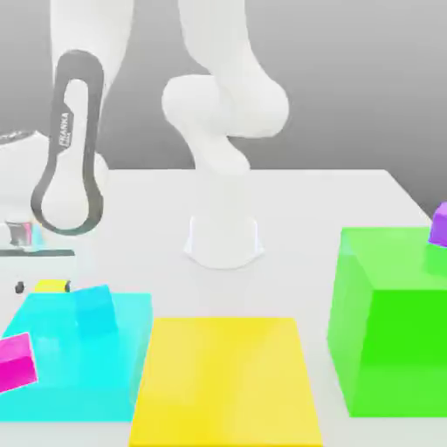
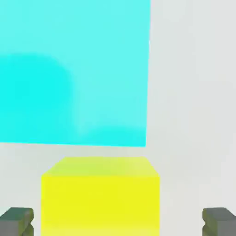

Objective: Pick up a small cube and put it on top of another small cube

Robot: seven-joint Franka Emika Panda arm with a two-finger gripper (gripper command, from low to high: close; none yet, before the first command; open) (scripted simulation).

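Straddling the small yellow cube (image 2: 100, 196), the gripper (image 2: 117, 222) is held fully open and nothing is grasped.

In the hand view, the two grey fingertips (image 2: 17, 221) are seen well apart on either side of the cube, each clear of it and cut off by the frame edge, as is the cube's near face. Just beyond the cube a large cyan block (image 2: 73, 71) is seen, only partly in frame. In the exterior view, the yellow cube (image 1: 52, 285) is largely hidden behind the cyan block (image 1: 74, 358) at the exterior view's left, on the white table (image 1: 306, 209); only a sliver shows. The gripper itself is hard to make out there, below the arm's wrist link (image 1: 70, 144). A magenta cube (image 1: 16, 362) is cut off at the left edge, and a purple cube (image 1: 439, 224) on the green block (image 1: 393, 323) is cut off at the right. A flat yellow block (image 1: 225, 380) lies between the cyan block and the green block.
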